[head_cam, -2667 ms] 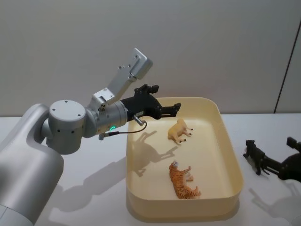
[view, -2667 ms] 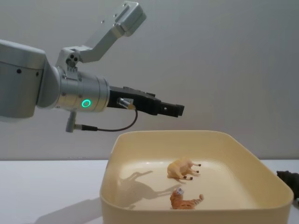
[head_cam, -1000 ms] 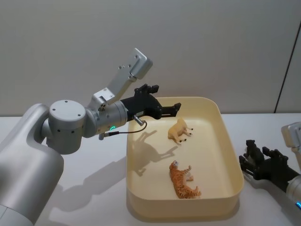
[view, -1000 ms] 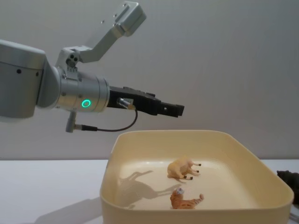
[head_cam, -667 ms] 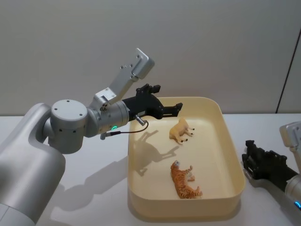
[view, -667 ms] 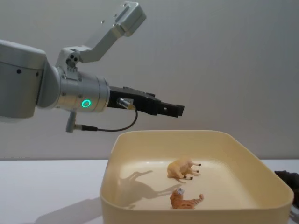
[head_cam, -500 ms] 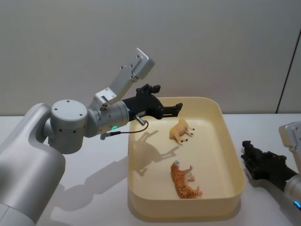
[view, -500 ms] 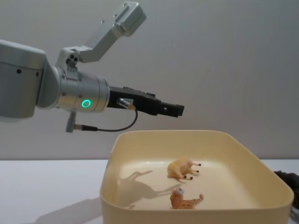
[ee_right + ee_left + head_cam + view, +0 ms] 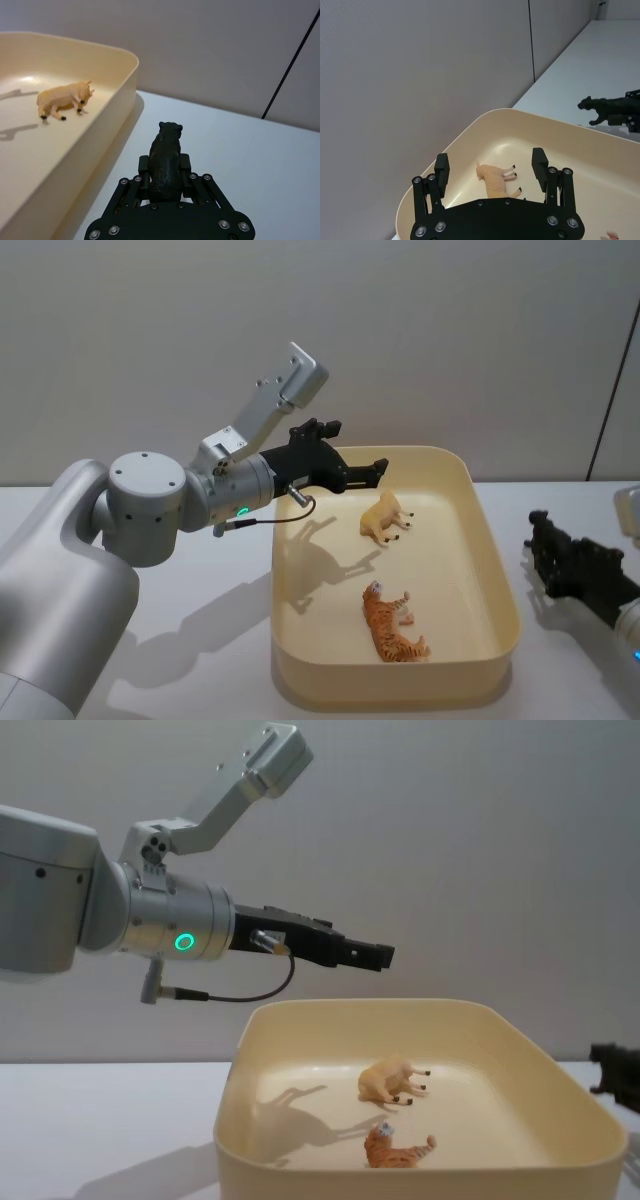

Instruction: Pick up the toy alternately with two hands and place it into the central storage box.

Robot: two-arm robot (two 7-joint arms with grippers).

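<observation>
My right gripper (image 9: 165,175) has lifted the black toy animal (image 9: 165,159) off the table since the earlier frame, fingers clamped on its body, just right of the storage box (image 9: 497,575). My left gripper (image 9: 490,167) hovers spread and empty over the box's far corner. To finish well, I should clear the rim before releasing.

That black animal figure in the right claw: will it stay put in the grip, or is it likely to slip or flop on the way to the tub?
The black animal figure looks like rigid moulded plastic, so it probably won't flop. The right claw pinches its narrow body, with the head jutting past the fingers, so it might pivot. It looks small and likely light. The storage box is beside it.
</observation>
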